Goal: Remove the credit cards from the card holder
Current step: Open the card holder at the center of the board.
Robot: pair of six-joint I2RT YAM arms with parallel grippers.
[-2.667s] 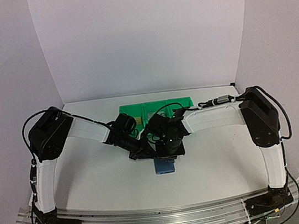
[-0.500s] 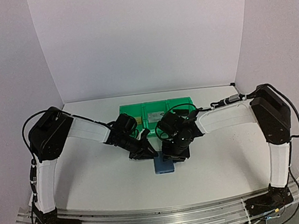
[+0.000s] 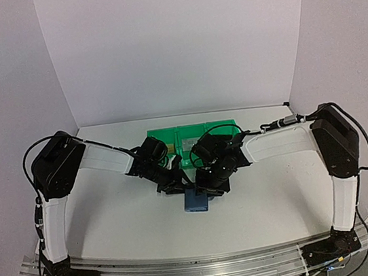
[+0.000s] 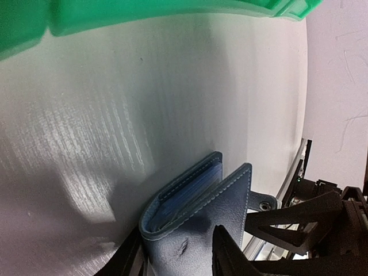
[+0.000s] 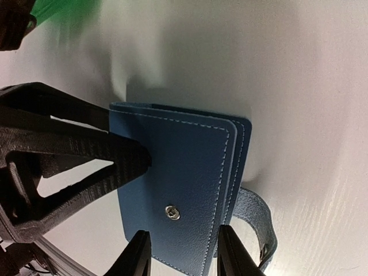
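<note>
The blue card holder (image 3: 196,201) lies folded on the white table between both arms. Seen from the left wrist, the card holder (image 4: 195,230) gapes a little and shows pale blue sleeves. No credit cards show in it. My left gripper (image 4: 178,259) is open, its fingers straddling the corner by the fold. My right gripper (image 5: 184,241) is open above the card holder (image 5: 178,172), one fingertip on each side of the snap stud. I cannot tell if the tips touch. The strap (image 5: 256,215) hangs loose, unsnapped. From above, the left gripper (image 3: 177,187) and right gripper (image 3: 210,188) meet at its far edge.
A row of green bins (image 3: 194,136) stands just behind the grippers; a small grey patch shows in the middle one, too small to name. The left arm's finger (image 5: 86,161) reaches in beside the cover. The metal rail (image 3: 201,262) runs along the near edge.
The left jaws have spread apart from shut. The card holder has slid slightly left and away and turned a little. The right gripper has moved a little left and away from the rail, its jaws opened from shut.
</note>
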